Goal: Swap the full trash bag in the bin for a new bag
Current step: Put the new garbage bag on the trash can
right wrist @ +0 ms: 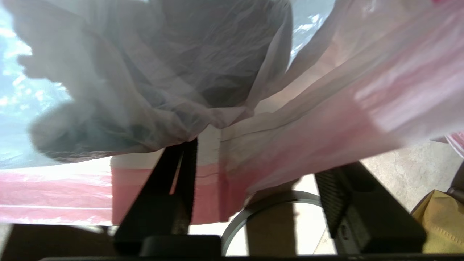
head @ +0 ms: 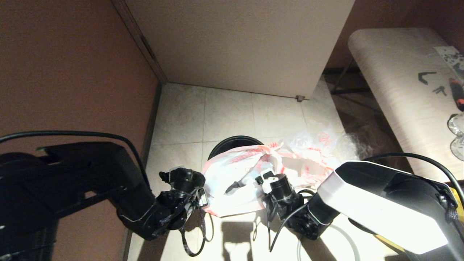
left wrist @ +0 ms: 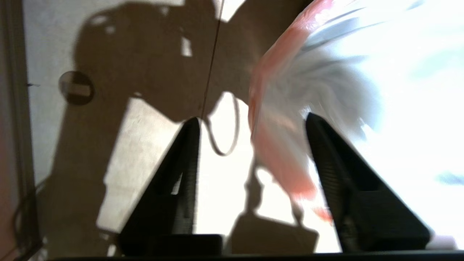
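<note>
Bag (head: 232,174) of translucent white plastic with red-orange edging drapes over the near rim of the black bin (head: 235,142) on the tiled floor; red print unreadable. Left gripper (left wrist: 252,121) at its left edge, jaws apart around the edging. Right gripper (right wrist: 253,159) at its right, jaws apart, film between them. Grey ring (right wrist: 268,206) lies beneath.

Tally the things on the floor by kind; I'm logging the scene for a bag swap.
White red-edged bags: 2
Black bin: 1
Grey rim ring: 1
Yellow bag: 1
Total: 5
</note>
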